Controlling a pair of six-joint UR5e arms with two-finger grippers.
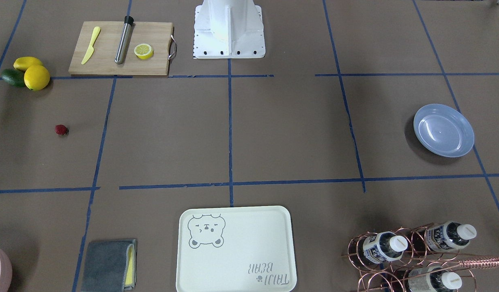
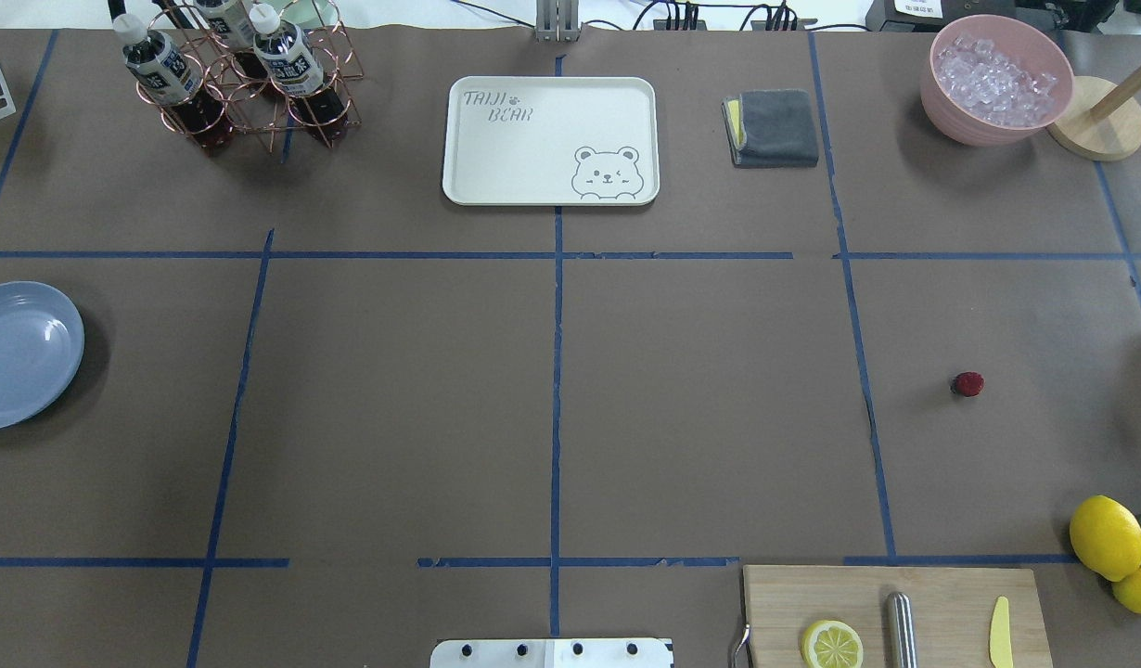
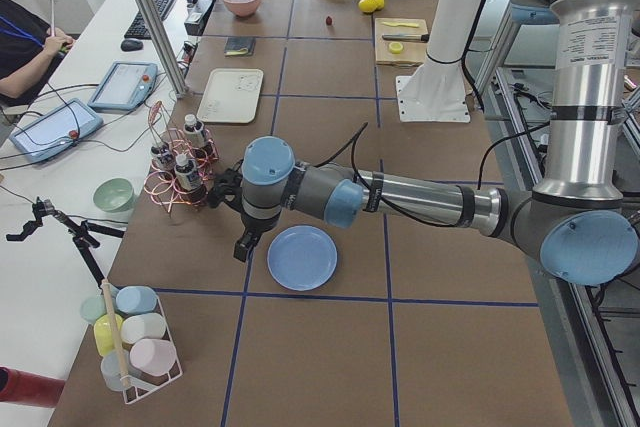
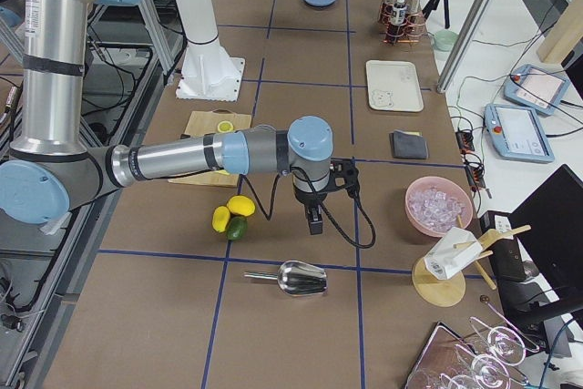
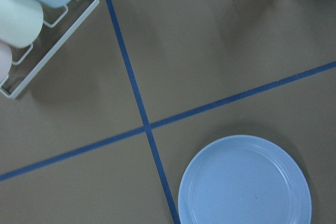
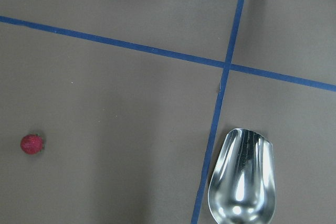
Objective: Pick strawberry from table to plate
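Note:
The strawberry [image 1: 61,129] [image 2: 967,384] is a tiny dark red berry lying alone on the brown table [image 1: 274,129], on the robot's right side. It also shows at the lower left of the right wrist view [image 6: 31,144]. The light blue plate [image 1: 444,130] [image 2: 23,355] [image 5: 244,182] sits bare at the far left side. My left gripper [image 3: 243,244] hangs above the table just beside the plate [image 3: 302,257]. Hovering over the table near the lemons is my right gripper [image 4: 313,223]. Each gripper shows only in a side view, so I cannot tell whether it is open or shut.
A cutting board [image 1: 121,48] holds a lemon half, a yellow knife and a metal rod. Lemons [image 1: 36,77] lie beside it. A metal scoop [image 6: 241,179] rests near the strawberry. The bear tray [image 2: 552,139], bottle rack [image 2: 237,74], grey cloth [image 2: 775,127] and ice bowl [image 2: 995,88] line the far edge.

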